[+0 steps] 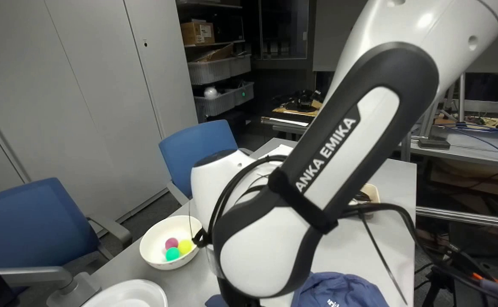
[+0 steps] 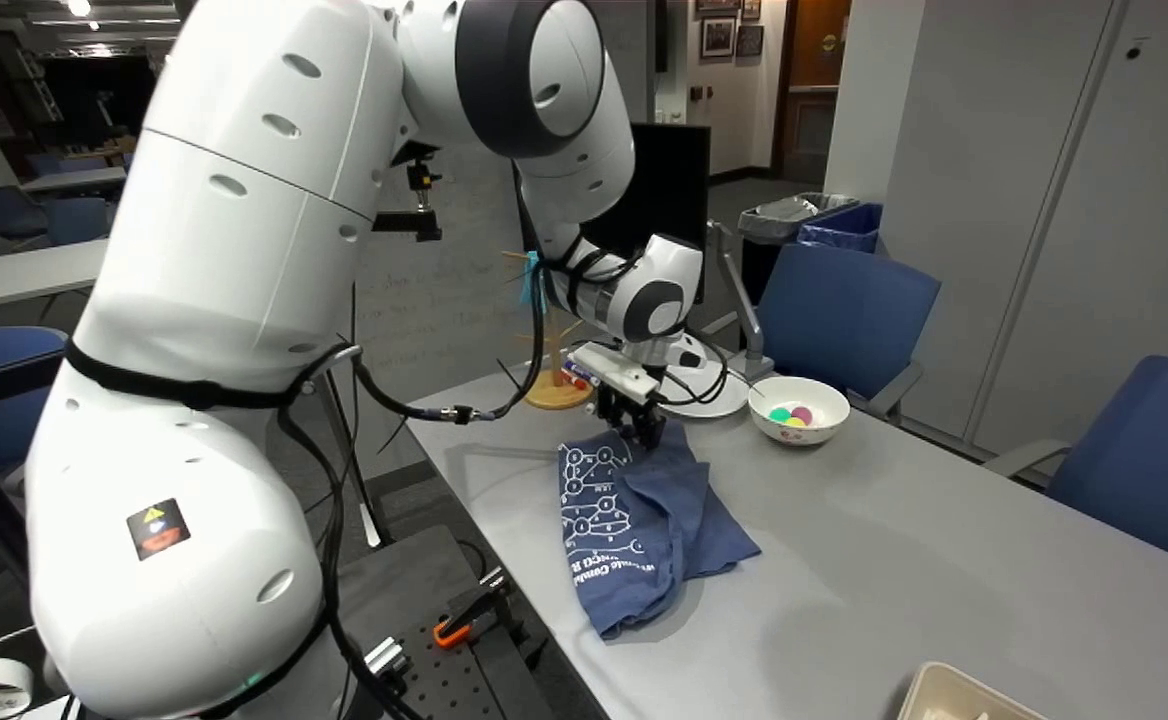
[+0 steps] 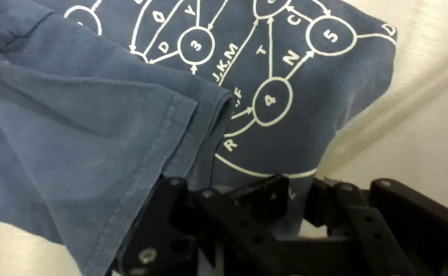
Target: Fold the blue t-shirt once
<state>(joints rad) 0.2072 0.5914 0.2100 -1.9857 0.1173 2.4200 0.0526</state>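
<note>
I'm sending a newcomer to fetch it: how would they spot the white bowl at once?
Find the grey table, then its edge beside the blue chairs. There the white bowl stands near a white plate. Unlike the shallow plate, it has high sides and holds pink, yellow and green balls.

The navy-blue t-shirt [image 2: 649, 545] lies rumpled and layered on the gray table [image 2: 894, 560], near one edge. A plain, stitched-hem flap lies over part of its printed side, leaving white circles joined by lettered arrows in view, three of them numbered 3, 4 and 5. White lettering runs across one end; a plain corner spreads away from that edge.
</note>
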